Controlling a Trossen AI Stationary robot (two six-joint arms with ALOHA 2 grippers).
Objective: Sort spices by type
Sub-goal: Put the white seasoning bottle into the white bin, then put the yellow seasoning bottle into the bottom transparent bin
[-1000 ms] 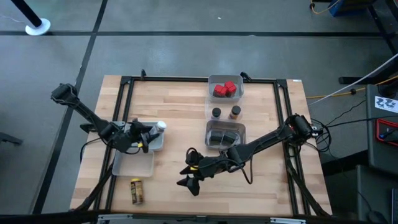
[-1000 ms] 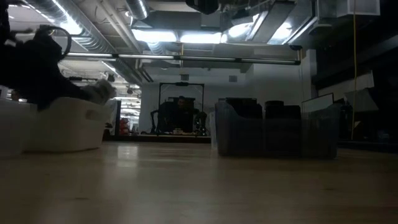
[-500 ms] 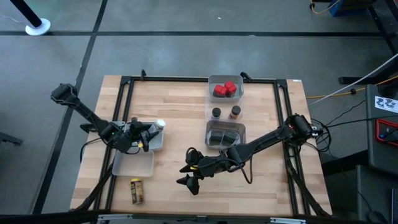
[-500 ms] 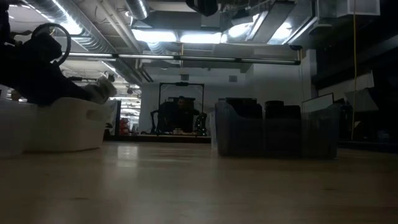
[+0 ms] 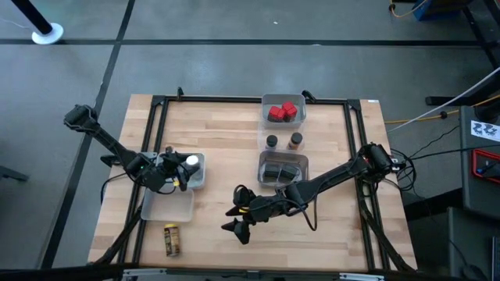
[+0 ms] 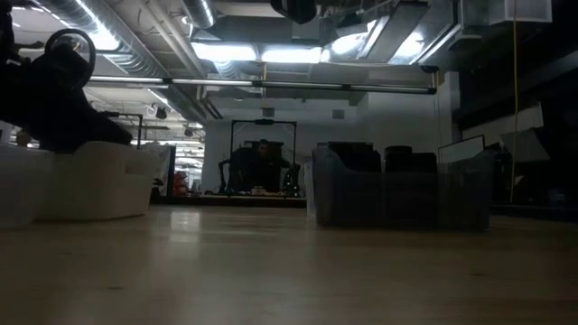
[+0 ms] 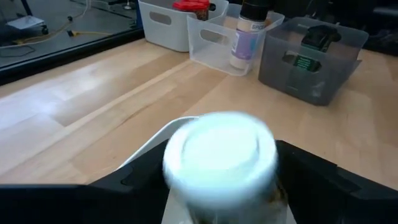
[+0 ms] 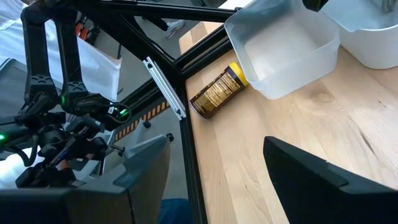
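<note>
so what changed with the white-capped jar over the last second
The left gripper pulled back toward its own side, bringing the white-capped jar from the tray's outer edge to over its inside, and its fingers widened; whether the jar is fully released cannot be told. The right gripper, open, the lying yellow-capped jar and the other sorted spices stayed put.

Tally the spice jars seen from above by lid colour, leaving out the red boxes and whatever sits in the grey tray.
Dark-lidded round jar: 1
Orange-brown round jar: 1
White-lidded jar: 1
Yellow-lidded jar, lying on its side: 1
Total: 4
</note>
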